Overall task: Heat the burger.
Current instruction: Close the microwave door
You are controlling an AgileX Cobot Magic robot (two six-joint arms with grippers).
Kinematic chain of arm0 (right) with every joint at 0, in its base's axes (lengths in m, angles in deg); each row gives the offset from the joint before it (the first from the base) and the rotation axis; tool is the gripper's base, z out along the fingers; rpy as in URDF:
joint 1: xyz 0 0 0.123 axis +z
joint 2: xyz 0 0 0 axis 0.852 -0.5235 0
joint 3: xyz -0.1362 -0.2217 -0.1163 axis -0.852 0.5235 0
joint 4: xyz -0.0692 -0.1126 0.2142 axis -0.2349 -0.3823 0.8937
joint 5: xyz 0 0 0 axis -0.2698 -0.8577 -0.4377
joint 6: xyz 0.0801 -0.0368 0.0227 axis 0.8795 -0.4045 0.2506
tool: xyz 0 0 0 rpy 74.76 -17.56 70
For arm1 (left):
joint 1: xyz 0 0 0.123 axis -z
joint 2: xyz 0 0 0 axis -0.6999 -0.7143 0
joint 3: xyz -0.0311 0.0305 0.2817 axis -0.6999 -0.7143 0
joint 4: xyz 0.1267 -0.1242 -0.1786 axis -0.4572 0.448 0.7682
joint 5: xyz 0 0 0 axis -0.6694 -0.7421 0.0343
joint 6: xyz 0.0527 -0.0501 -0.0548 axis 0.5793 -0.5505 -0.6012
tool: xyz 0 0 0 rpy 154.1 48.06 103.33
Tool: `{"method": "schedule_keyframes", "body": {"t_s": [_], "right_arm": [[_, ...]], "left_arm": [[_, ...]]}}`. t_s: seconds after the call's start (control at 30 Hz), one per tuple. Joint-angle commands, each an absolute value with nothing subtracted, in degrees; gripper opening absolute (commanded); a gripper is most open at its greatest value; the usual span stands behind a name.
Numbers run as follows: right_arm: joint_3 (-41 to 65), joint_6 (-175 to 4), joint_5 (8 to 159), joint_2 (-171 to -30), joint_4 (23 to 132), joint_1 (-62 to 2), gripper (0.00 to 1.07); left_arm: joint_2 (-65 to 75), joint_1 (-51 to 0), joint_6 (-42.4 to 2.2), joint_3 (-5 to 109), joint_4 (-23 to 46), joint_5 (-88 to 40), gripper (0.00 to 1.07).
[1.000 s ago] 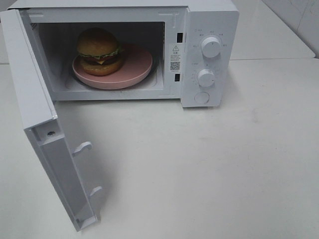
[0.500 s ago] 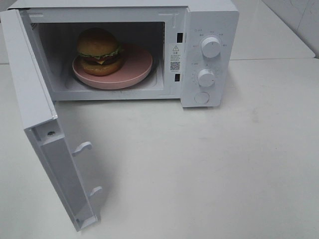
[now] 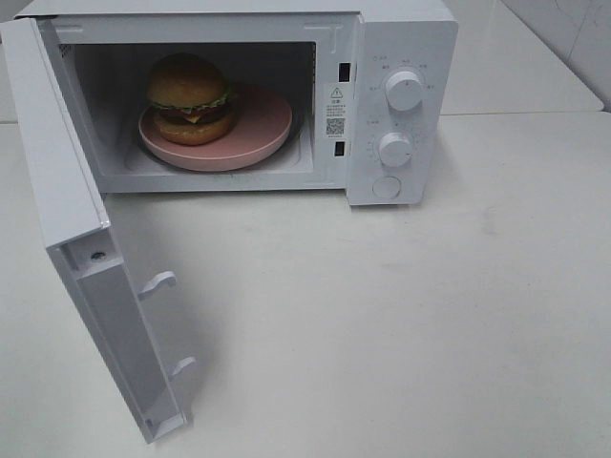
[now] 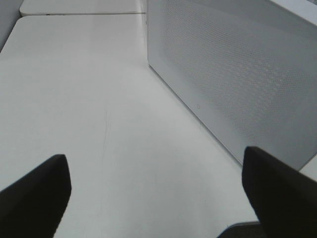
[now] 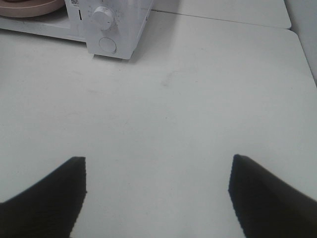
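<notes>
We see the round burger with a domed golden-brown bun [image 3: 189, 98] sitting on a flat pink round plate [image 3: 263, 124] inside the boxy white microwave oven [image 3: 401, 38], toward the plate's left side in the high view. The oven's white door [image 3: 57, 191] is swung wide open to the left. The left tool [image 4: 153, 161] is released, its dark fingers spread with nothing between them, over the white desk [image 3: 430, 315]. The right tool [image 5: 157, 162] is released too and empty, over the desk in front of the oven's round white knobs [image 5: 102, 16].
</notes>
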State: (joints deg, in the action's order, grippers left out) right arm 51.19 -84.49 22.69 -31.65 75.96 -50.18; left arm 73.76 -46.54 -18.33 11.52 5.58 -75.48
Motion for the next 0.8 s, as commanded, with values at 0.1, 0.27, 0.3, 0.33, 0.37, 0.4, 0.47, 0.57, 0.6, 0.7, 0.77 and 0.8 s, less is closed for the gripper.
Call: {"method": "schedule_keyframes", "body": {"t_s": [0.1,0.27,0.3,0.33,0.37,0.4,0.47,0.57,0.6,0.7,0.77,0.8], "right_arm": [[51.31,-84.55,23.09,-30.1,76.02,-50.41,0.76],[51.31,-84.55,23.09,-30.1,76.02,-50.41,0.76],[51.31,-84.55,23.09,-30.1,75.96,-50.41,0.76],[51.31,-84.55,23.09,-30.1,75.96,-50.41,0.76],[51.31,-84.49,23.09,-30.1,75.96,-50.41,0.76],[51.31,-84.49,23.09,-30.1,75.96,-50.41,0.76],[51.31,-84.37,23.09,-30.1,75.96,-50.41,0.76],[51.31,-84.37,23.09,-30.1,75.96,-50.41,0.76],[51.31,-84.37,23.09,-30.1,75.96,-50.41,0.76],[51.31,-84.37,23.09,-30.1,75.96,-50.41,0.76],[51.31,-84.37,23.09,-30.1,75.96,-50.41,0.76],[51.31,-84.37,23.09,-30.1,75.96,-50.41,0.76]], "left_arm": [[74.73,-46.48,-18.51,11.4,5.4,-74.68,0.89],[74.73,-46.48,-18.51,11.4,5.4,-74.68,0.89],[74.73,-46.48,-18.51,11.4,5.4,-74.68,0.89],[74.73,-46.48,-18.51,11.4,5.4,-74.68,0.89],[74.73,-46.48,-18.51,11.4,5.4,-74.68,0.89],[74.73,-46.48,-18.51,11.4,5.4,-74.68,0.89],[74.73,-46.48,-18.51,11.4,5.4,-74.68,0.89],[74.73,-46.48,-18.51,11.4,5.4,-74.68,0.89],[74.73,-46.48,-18.51,11.4,5.4,-74.68,0.89],[74.73,-46.48,-18.51,11.4,5.4,-74.68,0.89],[74.73,-46.48,-18.51,11.4,5.4,-74.68,0.89],[74.73,-46.48,-18.51,11.4,5.4,-74.68,0.89]]}}
